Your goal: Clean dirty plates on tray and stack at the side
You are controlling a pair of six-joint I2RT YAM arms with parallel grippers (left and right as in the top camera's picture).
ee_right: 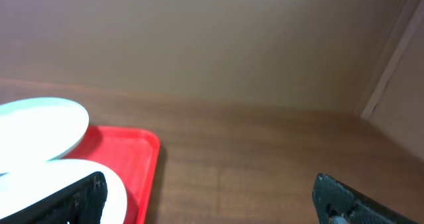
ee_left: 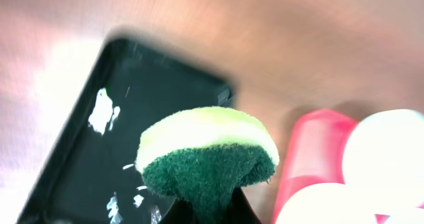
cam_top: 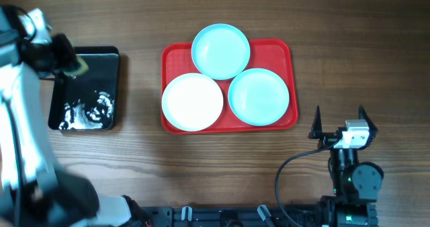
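Brown wood makes up the bench (cam_top: 222,12), seen from above. In the middle lies the red tray (cam_top: 176,58), flat on the wood. Three plates sit on it, close together with their edges meeting. One turquoise plate (cam_top: 220,50) is at 12 o'clock on the tray and pokes out a bit over the far rim. The white plate (cam_top: 193,101) is at 8 o'clock. The other turquoise plate (cam_top: 259,96) is at 4 o'clock. From above I cannot see any dirt on them.

At 9 o'clock from the red tray, well apart from it, lies a shiny black tray (cam_top: 101,69). White foamy marks (cam_top: 87,111) show at its 6 o'clock end.

The left claw (ee_left: 205,207) is closed tight on a sponge (ee_left: 207,154). The sponge is yellow-green on one side and dark green and scratchy on the other. It hangs over the 11 o'clock part of the black tray. The left wrist view is blurry, but the sponge does not touch the tray.

The right claw (cam_top: 340,113) is at 4 o'clock from the red tray, near its corner but apart from it. Its two fingers are spread wide with nothing in between. A black cable (cam_top: 289,170) curls in the air beside that arm.
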